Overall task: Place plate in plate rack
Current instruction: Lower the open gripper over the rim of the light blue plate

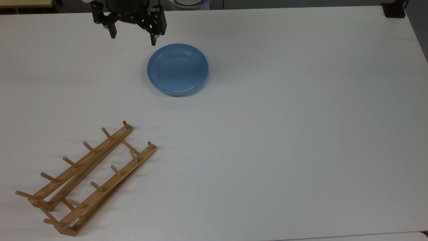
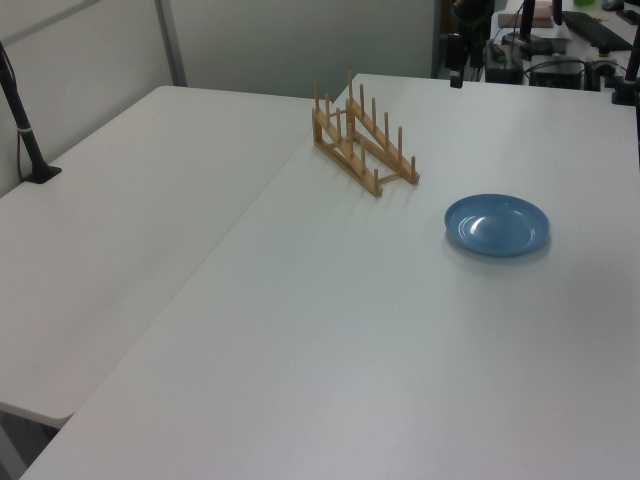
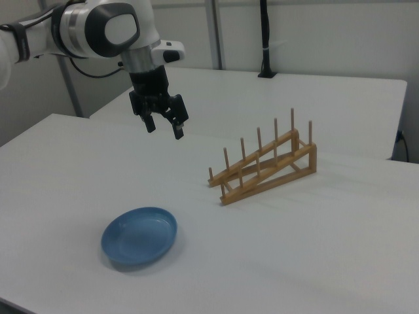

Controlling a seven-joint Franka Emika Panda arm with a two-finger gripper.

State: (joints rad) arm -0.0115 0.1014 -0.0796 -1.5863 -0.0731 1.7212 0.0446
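Note:
The light-blue plate (image 1: 178,69) (image 2: 497,224) (image 3: 139,235) lies flat on the white table. The wooden plate rack (image 1: 87,177) (image 2: 363,143) (image 3: 265,166) stands apart from it, at the top view's lower left, with nothing between its pegs. My gripper (image 1: 133,39) (image 3: 164,129) hangs in the air, open and holding nothing. In the top view it is at the upper edge, just up and left of the plate's rim. In the right view it is well above the table, behind the plate.
The white table (image 1: 287,134) has much bare surface around both things. A second table (image 2: 130,220) adjoins it along a seam past the rack. A black post (image 3: 265,39) stands on it, and a black mount (image 1: 394,10) sits at the top view's upper right corner.

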